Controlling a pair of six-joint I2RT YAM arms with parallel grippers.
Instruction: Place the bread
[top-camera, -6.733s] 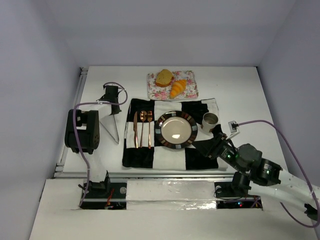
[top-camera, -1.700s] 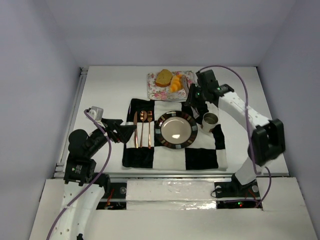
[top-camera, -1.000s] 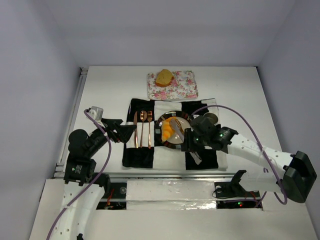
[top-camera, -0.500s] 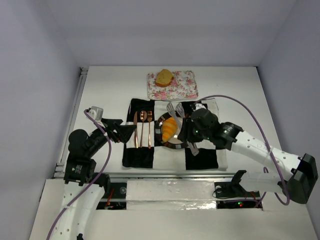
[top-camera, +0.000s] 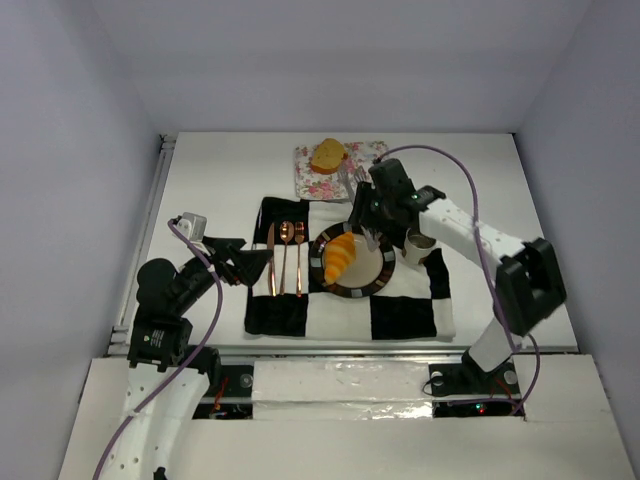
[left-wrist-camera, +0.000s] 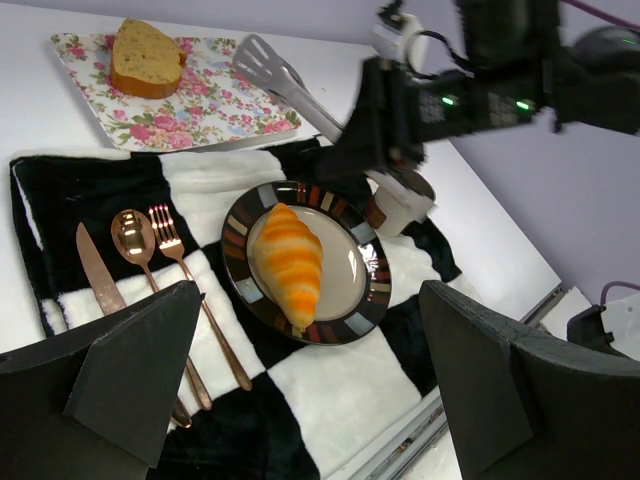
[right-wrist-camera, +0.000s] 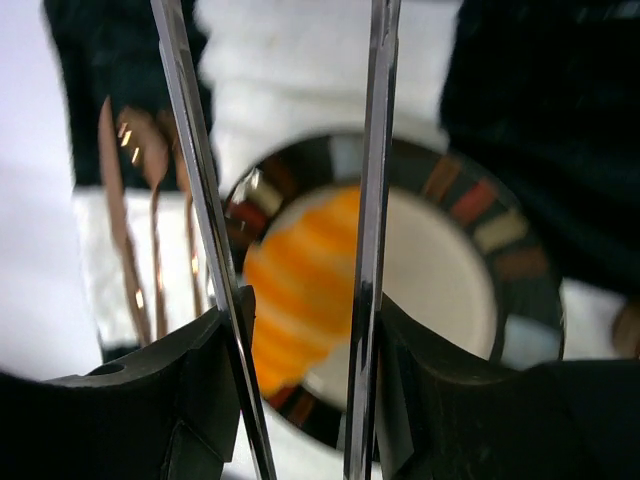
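The croissant (top-camera: 340, 258) lies slantwise on the plate (top-camera: 375, 280), toward its left half, with nothing touching it. It sits below the right pincer (right-wrist-camera: 310, 320), which hangs over the far right rim of the plate. In the right wrist view the croissant shows through the gap between the two arms of the tongs (left-wrist-camera: 268, 66). The right pincer has hold of these metal tongs, its fingers pressing on the arms from outside. The arms stand apart with nothing caught between them. The flat tips of the tongs reach out beyond the pincer, raised in the air near the right side of the floral tray (top-camera: 312, 182). The bread slice (top-camera: 327, 155) rests on the far left part of that tray, beyond the right pincer and to its left, apart from the tong tips. The left pincer (left-wrist-camera: 308, 295) is spread wide and holds nothing. It hangs well to the left of the plate, with the croissant ahead of it and clear of both fingers. Between the left pincer and the plate lie a copper knife (top-camera: 271, 262), spoon (top-camera: 285, 255) and fork (top-camera: 299, 255), side by side. A cup (top-camera: 420, 240) stands just right of the plate, under the right arm. Plate, cutlery and cup all sit on a black-and-white checked cloth (top-camera: 400, 315) spread over the white bench (top-camera: 210, 170).
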